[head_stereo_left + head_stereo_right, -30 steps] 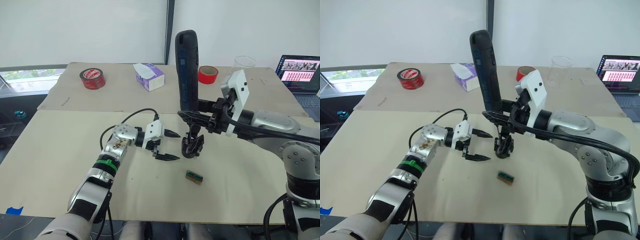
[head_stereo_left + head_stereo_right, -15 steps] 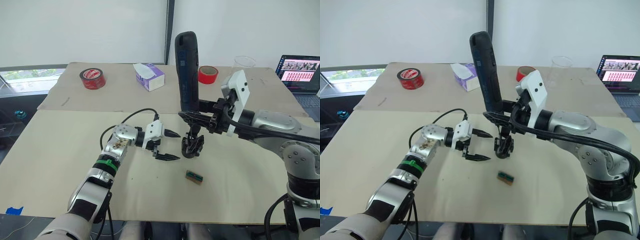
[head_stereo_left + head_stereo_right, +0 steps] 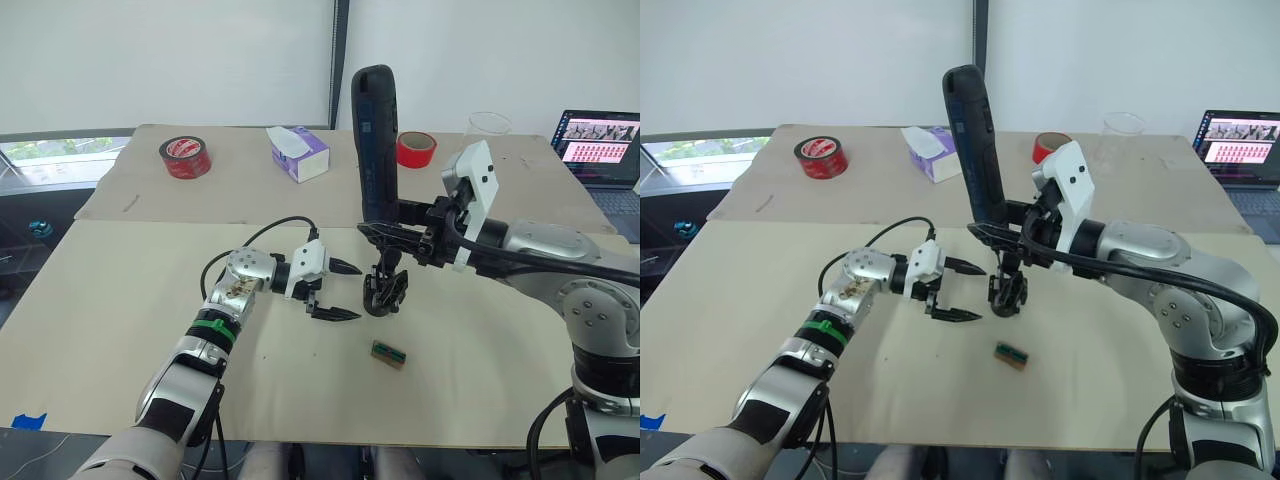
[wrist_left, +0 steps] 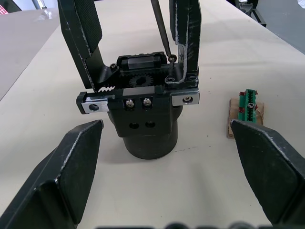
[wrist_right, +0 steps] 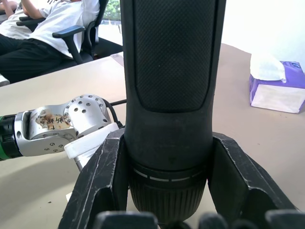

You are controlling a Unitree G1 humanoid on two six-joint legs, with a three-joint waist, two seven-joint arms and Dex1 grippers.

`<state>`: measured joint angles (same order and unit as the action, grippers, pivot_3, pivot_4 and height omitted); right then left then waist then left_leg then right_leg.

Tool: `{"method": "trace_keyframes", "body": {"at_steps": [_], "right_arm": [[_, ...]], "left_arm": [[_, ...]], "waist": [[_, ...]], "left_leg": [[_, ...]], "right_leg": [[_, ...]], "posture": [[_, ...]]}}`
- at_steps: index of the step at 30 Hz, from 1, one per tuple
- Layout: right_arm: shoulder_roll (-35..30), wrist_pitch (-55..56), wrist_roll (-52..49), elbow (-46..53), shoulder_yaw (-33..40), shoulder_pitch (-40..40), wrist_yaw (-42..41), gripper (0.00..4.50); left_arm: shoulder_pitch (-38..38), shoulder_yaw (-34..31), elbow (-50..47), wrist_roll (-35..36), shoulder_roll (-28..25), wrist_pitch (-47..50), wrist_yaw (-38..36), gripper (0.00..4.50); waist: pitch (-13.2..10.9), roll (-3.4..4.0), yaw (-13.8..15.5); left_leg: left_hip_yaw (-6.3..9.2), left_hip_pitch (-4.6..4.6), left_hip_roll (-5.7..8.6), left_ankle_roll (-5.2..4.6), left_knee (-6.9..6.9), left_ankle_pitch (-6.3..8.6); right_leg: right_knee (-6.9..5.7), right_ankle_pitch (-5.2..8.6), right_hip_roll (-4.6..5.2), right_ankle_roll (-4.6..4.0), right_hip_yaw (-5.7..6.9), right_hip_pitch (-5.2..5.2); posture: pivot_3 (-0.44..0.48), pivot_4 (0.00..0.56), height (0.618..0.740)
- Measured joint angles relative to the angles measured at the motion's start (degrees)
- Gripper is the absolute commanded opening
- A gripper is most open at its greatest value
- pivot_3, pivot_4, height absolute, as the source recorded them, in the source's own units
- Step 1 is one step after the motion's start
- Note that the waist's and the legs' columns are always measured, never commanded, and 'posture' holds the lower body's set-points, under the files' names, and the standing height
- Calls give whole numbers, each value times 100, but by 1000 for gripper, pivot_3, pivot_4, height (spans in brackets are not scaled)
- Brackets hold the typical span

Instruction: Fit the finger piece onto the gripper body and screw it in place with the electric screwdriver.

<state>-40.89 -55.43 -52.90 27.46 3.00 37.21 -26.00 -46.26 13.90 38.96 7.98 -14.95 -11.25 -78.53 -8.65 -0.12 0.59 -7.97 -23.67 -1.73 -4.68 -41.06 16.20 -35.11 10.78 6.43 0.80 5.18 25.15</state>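
Fingers of the right gripper [image 3: 400,232] clamp the electric screwdriver [image 3: 374,140] upright over the gripper body [image 3: 385,290]; left gripper [image 3: 338,290] beside it gapes empty.

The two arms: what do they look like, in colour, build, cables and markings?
Both are silver-grey with black joints. The left arm has a green wrist ring, a black cable and a white bracket before its hand of two black pointed fingers. The right hand has a bigger white bracket.
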Motion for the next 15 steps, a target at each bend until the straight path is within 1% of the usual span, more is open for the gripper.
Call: {"method": "trace_keyframes", "body": {"at_steps": [15], "right_arm": [[115, -32, 33, -37, -3, 80, 22, 1904]], "left_arm": [[0, -6, -3, 0, -2, 0, 34, 4500]], "waist": [[0, 0, -2]], "left_leg": [[0, 0, 0, 1, 0, 0]], "right_leg": [[0, 0, 0, 0, 0, 0]], "posture": [[0, 150, 740]]}}
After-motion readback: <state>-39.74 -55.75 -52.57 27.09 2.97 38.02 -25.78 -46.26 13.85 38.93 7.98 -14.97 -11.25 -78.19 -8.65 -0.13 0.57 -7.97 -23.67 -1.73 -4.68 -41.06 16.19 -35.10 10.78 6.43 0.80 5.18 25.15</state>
